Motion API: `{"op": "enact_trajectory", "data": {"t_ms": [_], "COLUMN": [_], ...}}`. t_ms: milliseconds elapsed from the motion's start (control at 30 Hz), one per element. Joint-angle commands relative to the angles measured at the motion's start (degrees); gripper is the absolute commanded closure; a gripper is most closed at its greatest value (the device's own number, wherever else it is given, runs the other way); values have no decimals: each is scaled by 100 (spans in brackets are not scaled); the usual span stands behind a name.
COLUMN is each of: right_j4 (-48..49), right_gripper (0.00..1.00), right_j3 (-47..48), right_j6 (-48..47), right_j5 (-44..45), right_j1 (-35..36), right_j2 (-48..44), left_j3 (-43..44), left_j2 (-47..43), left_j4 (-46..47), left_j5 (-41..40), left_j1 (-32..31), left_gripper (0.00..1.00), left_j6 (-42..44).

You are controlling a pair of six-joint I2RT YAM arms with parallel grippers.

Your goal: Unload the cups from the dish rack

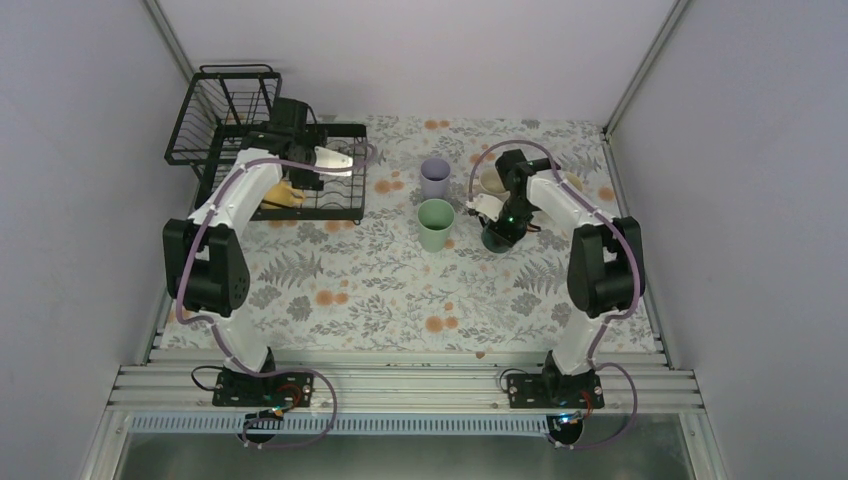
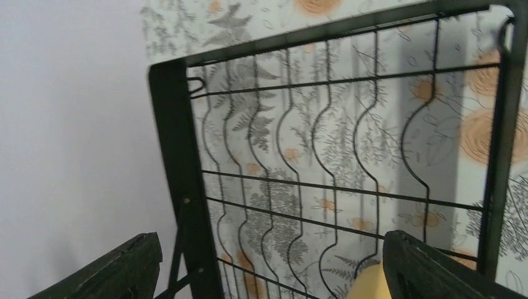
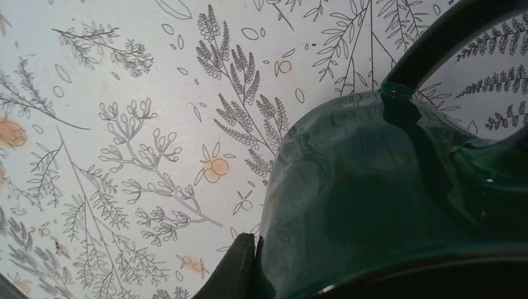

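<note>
The black wire dish rack (image 1: 335, 205) stands at the far left, its raised basket tier (image 1: 225, 110) behind. A yellow mug (image 1: 281, 196) lies on its flat tray. My left gripper (image 1: 340, 163) hovers over the tray, open. In the left wrist view its fingers (image 2: 436, 271) are spread wide above the rack (image 2: 180, 187), and the yellow mug's edge (image 2: 367, 283) shows by the right finger. My right gripper (image 1: 490, 212) is shut on the rim of a dark teal mug (image 1: 500, 236) just over the table. Close up, one finger (image 3: 236, 271) presses the mug's wall (image 3: 386, 187).
A lavender tumbler (image 1: 435, 177) and a mint-green tumbler (image 1: 436, 224) stand upright mid-table. Cream mugs (image 1: 489, 181) (image 1: 572, 183) sit behind the right arm. Grey walls close in left, right and behind the floral tablecloth (image 1: 380, 290).
</note>
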Motion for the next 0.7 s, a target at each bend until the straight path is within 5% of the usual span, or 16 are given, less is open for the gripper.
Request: {"op": "enact_trajectory", "data": {"t_ms": [0, 167, 500, 667], "right_j4": [242, 311, 371, 388], "right_gripper": [96, 96, 94, 72], "right_j3": [117, 162, 168, 177], "right_j6": [75, 121, 123, 128], "right_j5": [103, 194, 234, 316], "right_j1": [4, 32, 63, 98], "right_j2": [128, 288, 452, 394], "left_j3": [-46, 388, 381, 422], "left_j2": [226, 699, 982, 1191], "left_j4": [-457, -1503, -1740, -1805], "left_j5": [-190, -367, -825, -1081], "left_j1": [51, 184, 345, 385], "left_gripper": [12, 17, 20, 20], "left_j6": [487, 705, 926, 1018]}}
